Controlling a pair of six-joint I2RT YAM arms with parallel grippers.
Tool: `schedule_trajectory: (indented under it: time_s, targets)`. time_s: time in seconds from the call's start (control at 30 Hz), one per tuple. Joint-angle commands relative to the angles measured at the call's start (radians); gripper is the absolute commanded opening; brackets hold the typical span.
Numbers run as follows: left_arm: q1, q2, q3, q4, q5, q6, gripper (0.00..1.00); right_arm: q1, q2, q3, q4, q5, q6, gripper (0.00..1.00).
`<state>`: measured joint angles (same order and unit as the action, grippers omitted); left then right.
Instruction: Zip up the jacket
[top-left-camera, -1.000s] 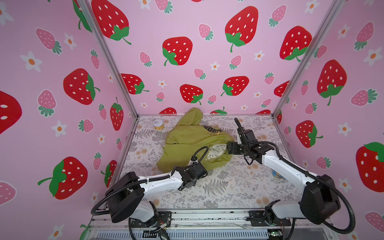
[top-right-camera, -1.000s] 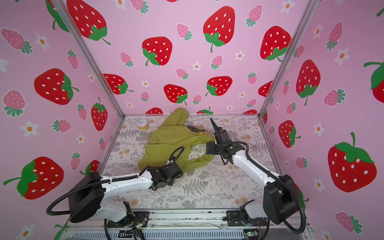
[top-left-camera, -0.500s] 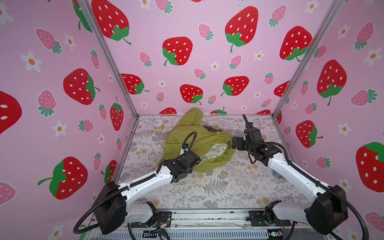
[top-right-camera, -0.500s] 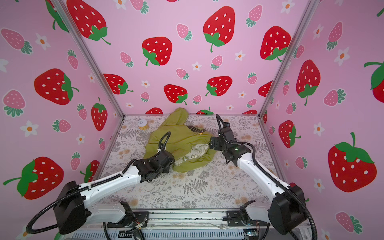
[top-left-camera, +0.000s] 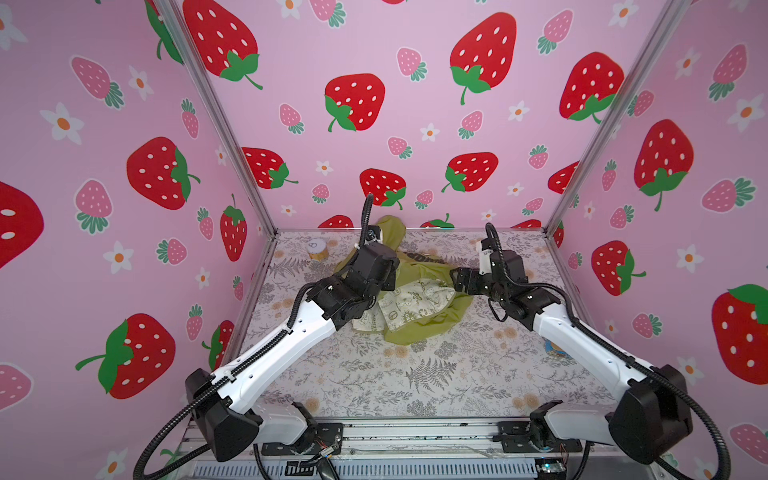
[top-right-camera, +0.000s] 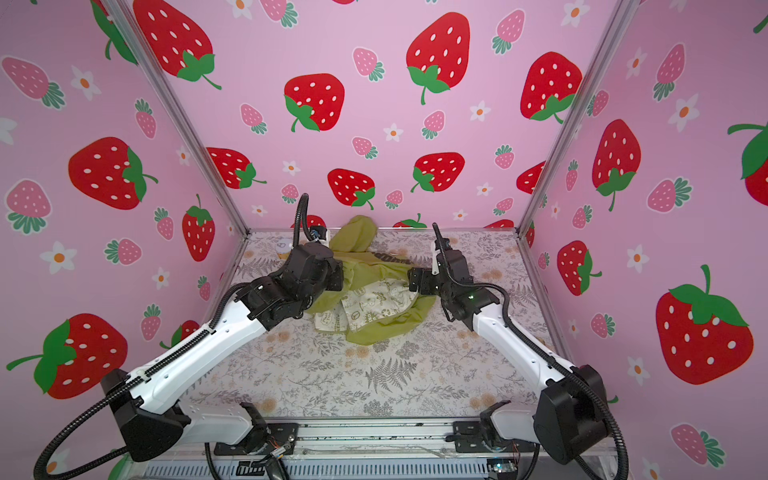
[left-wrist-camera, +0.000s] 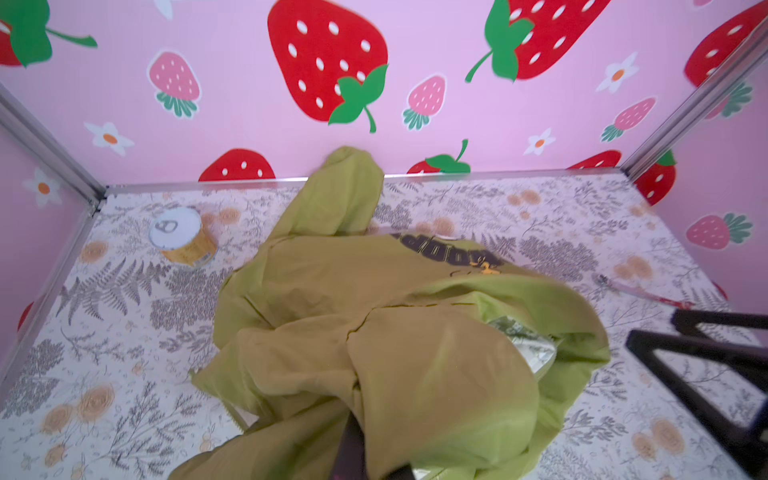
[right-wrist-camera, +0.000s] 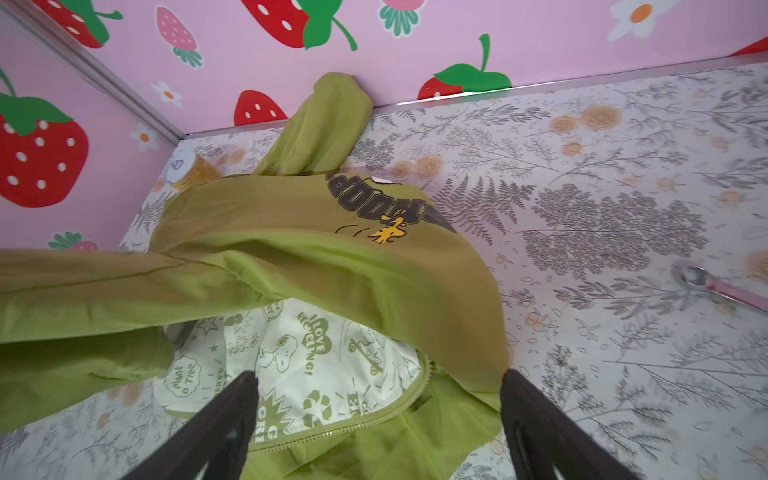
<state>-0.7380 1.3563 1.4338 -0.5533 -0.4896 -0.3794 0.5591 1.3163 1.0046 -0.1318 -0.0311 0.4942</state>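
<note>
A: What lies on the surface (top-left-camera: 415, 374)?
B: A can (top-left-camera: 318, 250) near the back left corner. The olive jacket (top-left-camera: 419, 303) is crumpled at the back middle, cream lining showing.
A: And the pincers?
B: The left pincer (left-wrist-camera: 357, 453) is clamped on jacket fabric. The right pincer (right-wrist-camera: 382, 415) gapes wide astride the zipper edge (right-wrist-camera: 332, 434).

The left arm (top-left-camera: 286, 345) and right arm (top-left-camera: 582, 332) stretch forward, wrists angled inward toward each other. The left gripper (left-wrist-camera: 357, 457) is clamped on the jacket (left-wrist-camera: 415, 374); the right gripper (right-wrist-camera: 378, 374) has its fingers spread wide.
</note>
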Motion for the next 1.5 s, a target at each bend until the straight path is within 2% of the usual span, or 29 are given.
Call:
schedule_trajectory:
  time_s: [0.0,0.3,0.43,0.77,0.93,1.13,1.27,1.47]
  targets:
    - [0.003,0.015,0.124,-0.002,0.008,0.073,0.00,0.023,0.041,-0.011,0.073,-0.080,-0.010,0.93]
    - [0.003,0.083,0.361,-0.009,0.057,0.160,0.00,0.086,0.162,0.028,0.099,-0.075,-0.017,0.92]
    - [0.005,0.113,0.463,-0.017,0.101,0.225,0.00,0.089,0.159,0.010,0.134,-0.045,-0.017,0.94]
    - [0.019,0.211,0.757,-0.187,0.178,0.304,0.00,0.084,0.139,-0.025,0.219,0.008,-0.026,0.99]
    - [0.020,0.210,0.805,-0.176,0.180,0.345,0.00,0.084,0.135,-0.068,0.232,0.025,-0.028,0.98]
    - [0.021,0.203,0.815,-0.161,0.179,0.373,0.00,0.084,0.112,-0.217,0.292,0.020,0.014,1.00]
    - [0.025,0.205,0.815,-0.167,0.183,0.376,0.00,0.084,0.041,-0.344,0.355,0.002,0.033,1.00]
    - [0.031,0.213,0.825,-0.174,0.177,0.375,0.00,0.085,-0.141,-0.488,0.360,-0.008,0.022,0.99]
